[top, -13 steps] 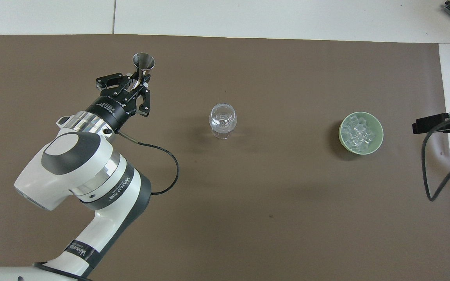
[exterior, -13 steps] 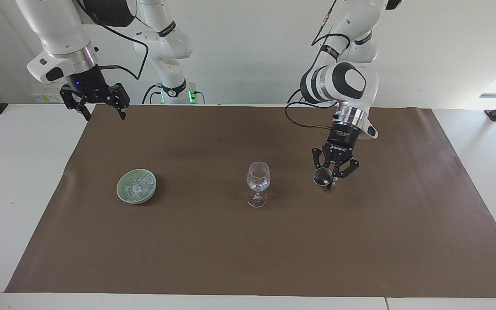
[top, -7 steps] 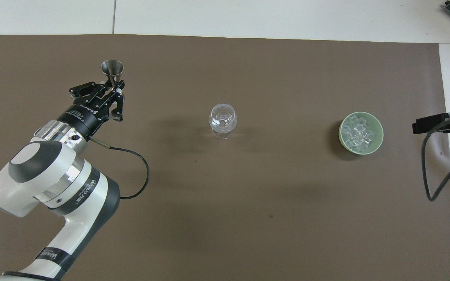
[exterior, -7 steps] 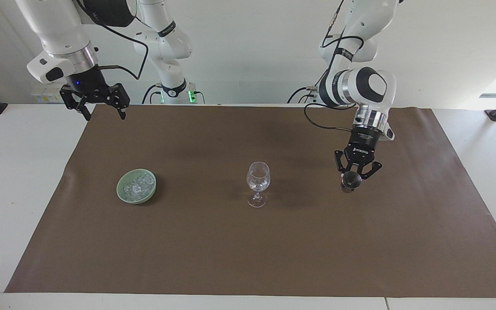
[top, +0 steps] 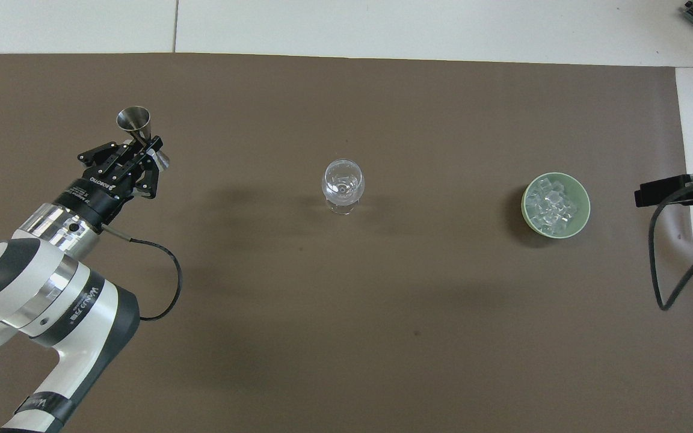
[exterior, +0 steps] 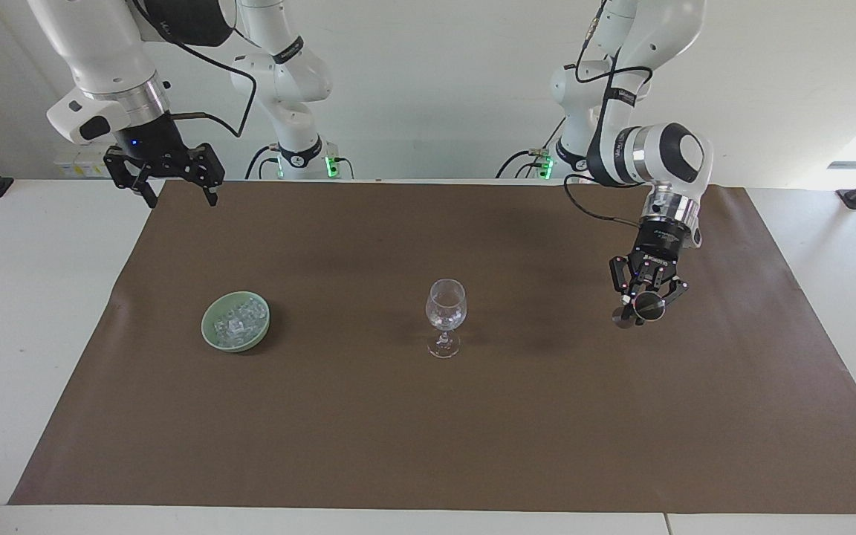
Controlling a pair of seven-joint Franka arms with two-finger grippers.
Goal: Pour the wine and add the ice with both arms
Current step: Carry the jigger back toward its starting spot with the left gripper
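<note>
With the left gripper [exterior: 641, 303] clamped on a metal jigger [top: 136, 122] over the mat's left-arm end, pouring looks finished; next, the waiting, open-fingered right gripper [exterior: 172, 187] must fetch ice [exterior: 238, 321] from the green bowl [exterior: 214, 336] for the wine glass [exterior: 445, 308].

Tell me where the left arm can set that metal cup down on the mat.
Bare mat lies under the left gripper, which holds the metal jigger, and on toward that arm's end. Also free: the stretches between wine glass and green bowl of ice, and from the glass toward the robots. Nowhere is crowded; the right gripper waits, open, over the mat's side edge.
</note>
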